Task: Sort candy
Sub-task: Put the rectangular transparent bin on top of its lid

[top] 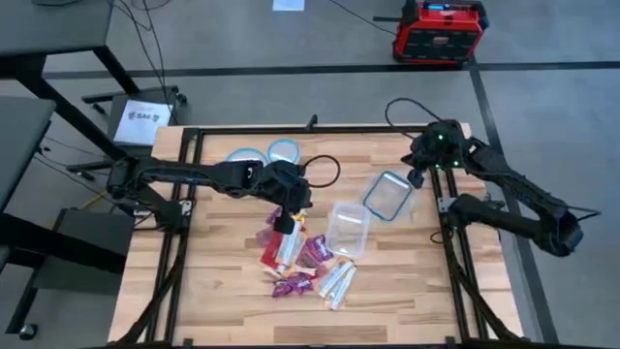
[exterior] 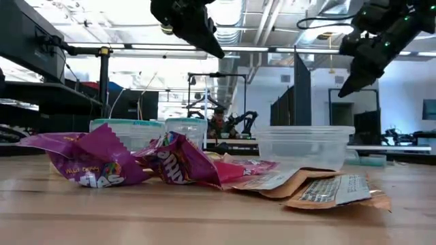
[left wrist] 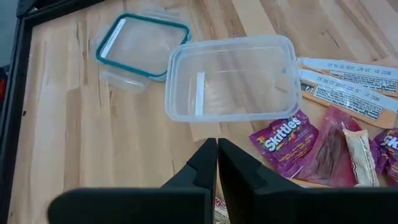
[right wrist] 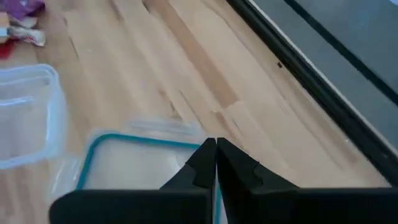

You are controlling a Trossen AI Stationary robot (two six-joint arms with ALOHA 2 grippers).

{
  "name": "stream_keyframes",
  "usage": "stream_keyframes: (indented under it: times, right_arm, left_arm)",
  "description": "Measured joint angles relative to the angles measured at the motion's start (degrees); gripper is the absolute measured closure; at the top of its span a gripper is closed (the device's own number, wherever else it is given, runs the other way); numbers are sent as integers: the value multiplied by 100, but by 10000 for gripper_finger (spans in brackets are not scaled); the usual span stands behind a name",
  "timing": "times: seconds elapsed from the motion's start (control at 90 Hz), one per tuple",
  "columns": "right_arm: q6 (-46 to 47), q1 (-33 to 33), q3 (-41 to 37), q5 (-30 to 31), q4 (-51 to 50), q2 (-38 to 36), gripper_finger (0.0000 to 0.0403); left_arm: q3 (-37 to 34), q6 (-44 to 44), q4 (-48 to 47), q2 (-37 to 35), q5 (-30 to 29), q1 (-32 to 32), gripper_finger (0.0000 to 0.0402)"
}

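Left pincer (top: pixel 291 215) closed, empty, hovering above the scattered wrapped candy (top: pixel 308 262) mid-worktop (top: pixel 223 291). Clear lidless plastic tub (top: pixel 348 229) just beside the pile. Right pincer (top: pixel 418 177) pressed together, empty, over the teal-rimmed rectangular lid (top: pixel 388 194).

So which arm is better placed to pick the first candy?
Probably the left: its gripper, fingers shut, hangs directly above the pile of wrapped candy. The right gripper, also shut, is over the teal-rimmed clear lid, away from the pile.

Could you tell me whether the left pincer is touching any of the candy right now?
Apart: the low view shows the left pincer hanging shut and empty, well above the candy on the table.
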Motion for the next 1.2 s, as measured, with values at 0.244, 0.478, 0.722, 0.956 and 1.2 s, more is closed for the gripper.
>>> stream_keyframes:
  times: [0.244, 0.478, 0.722, 0.956, 1.2]
  right_arm:
    - [875, 723, 0, -383, 6, -26, 303]
    - [1155, 1912, 0, -382, 92, 505, 202]
    - [1405, 3095, 0, 479, 613, 1452, 176]
    - [1657, 3391, 2, 681, 1520, 2155, 180]
    - [1758, 3648, 4, 681, 2288, 3259, 181]
  left_arm:
    - [-2, -12, -2, 2, -2, 0, 402]
    - [-2, -123, -70, 2, -4, 2, 402]
    - [-2, -234, -412, 2, -9, 0, 402]
    - [-2, -308, -669, 2, -9, 0, 402]
    - [-2, -287, -717, 2, -7, 0, 402]
